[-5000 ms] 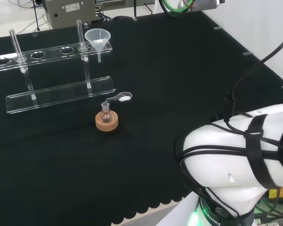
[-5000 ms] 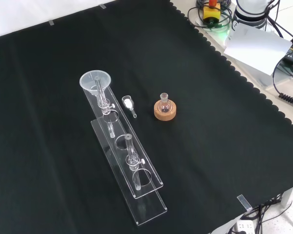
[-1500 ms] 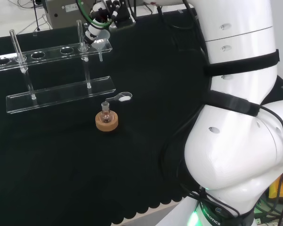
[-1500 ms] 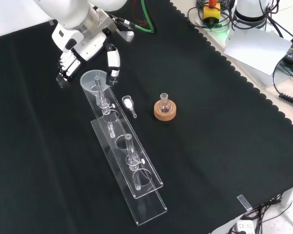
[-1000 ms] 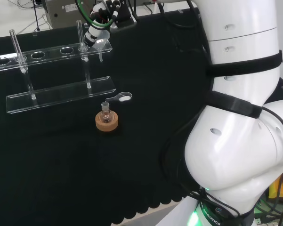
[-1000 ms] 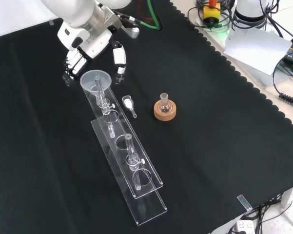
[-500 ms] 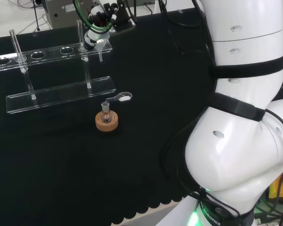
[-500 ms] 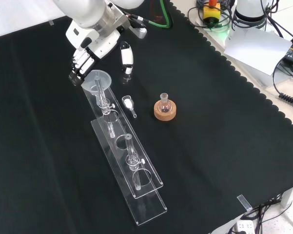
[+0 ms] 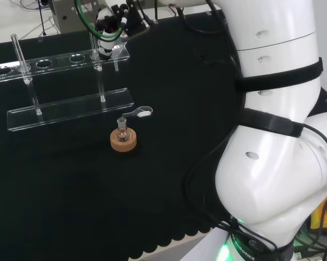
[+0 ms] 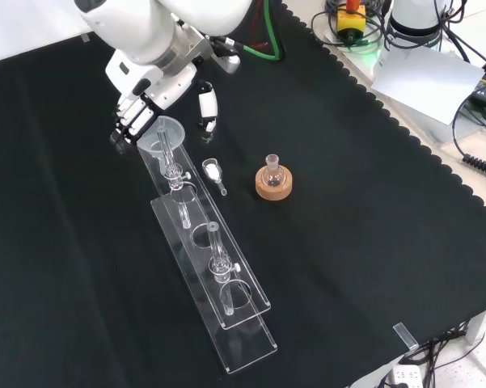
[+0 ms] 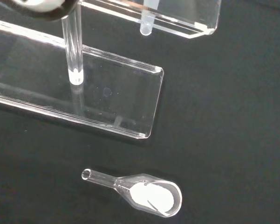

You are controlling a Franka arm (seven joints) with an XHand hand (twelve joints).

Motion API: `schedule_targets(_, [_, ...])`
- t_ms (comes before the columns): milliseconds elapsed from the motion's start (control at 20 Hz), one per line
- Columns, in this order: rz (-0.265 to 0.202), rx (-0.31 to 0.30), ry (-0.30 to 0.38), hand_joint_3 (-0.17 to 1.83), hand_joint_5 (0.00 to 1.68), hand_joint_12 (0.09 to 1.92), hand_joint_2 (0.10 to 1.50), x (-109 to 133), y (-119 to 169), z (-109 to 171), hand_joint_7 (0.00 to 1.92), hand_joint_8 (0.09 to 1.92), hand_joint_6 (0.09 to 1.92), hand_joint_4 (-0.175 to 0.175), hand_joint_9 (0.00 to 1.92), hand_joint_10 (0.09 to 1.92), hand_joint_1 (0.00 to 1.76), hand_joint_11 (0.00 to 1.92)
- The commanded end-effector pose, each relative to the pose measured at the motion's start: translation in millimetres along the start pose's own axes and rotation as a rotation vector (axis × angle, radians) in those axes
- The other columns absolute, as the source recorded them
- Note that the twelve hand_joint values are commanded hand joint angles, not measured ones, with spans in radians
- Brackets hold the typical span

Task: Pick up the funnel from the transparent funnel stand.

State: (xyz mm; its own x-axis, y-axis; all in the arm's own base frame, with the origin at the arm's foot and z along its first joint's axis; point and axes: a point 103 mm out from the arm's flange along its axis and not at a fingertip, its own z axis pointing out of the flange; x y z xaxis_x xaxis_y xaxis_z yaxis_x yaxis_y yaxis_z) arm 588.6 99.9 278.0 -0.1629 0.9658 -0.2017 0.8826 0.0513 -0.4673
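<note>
Front view: hand (image 10: 150,101) now lower, fingers one side of funnel (image 10: 163,131), thumb the other, spread, not yet pinching. Funnel seated in stand (image 10: 206,259), at the end nearest the arm. Half a second back, higher. Closing looks next.

funnel (image 10: 163,132) partly behind hand (image 10: 145,101), grip unclear

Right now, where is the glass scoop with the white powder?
In the front view the scoop lies on the cloth between the funnel stand and the flask on its cork ring, just below the hand.
</note>
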Motion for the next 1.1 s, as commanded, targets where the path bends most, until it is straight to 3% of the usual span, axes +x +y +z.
schedule_targets(50, [0.003, 0.049, -0.056, 0.58, 0.12, 1.49, 0.59, 3.4, 6.3, 2.2, 0.0, 0.37, 0.09, -0.012, 0.15, 0.87, 0.76, 0.37])
schedule_targets(250, [0.013, 0.061, -0.065, 0.61, 0.15, 1.49, 0.58, 1.9, 5.9, 2.2, 0.0, 0.42, 0.09, -0.007, 0.16, 0.87, 0.76, 0.38])
schedule_targets(300, [0.042, 0.065, -0.066, 0.61, 0.16, 1.49, 0.57, 1.6, 5.4, 2.7, 0.0, 0.43, 0.09, -0.005, 0.17, 0.87, 0.77, 0.39])
schedule_targets(400, [0.053, 0.069, -0.078, 0.66, 0.17, 1.48, 0.57, 2.0, 4.3, 2.6, 0.0, 0.49, 0.09, -0.002, 0.2, 0.86, 0.78, 0.4])
schedule_targets(600, [0.044, 0.066, -0.097, 0.77, 0.19, 1.46, 0.54, -1.2, 2.3, 0.1, 0.0, 0.56, 0.09, 0.003, 0.25, 0.83, 0.8, 0.42])
schedule_targets(1100, [0.032, 0.054, -0.121, 0.82, 0.24, 1.46, 0.53, -5.0, 0.4, 1.2, 0.0, 0.67, 0.09, 0.009, 0.35, 0.78, 0.81, 0.44])
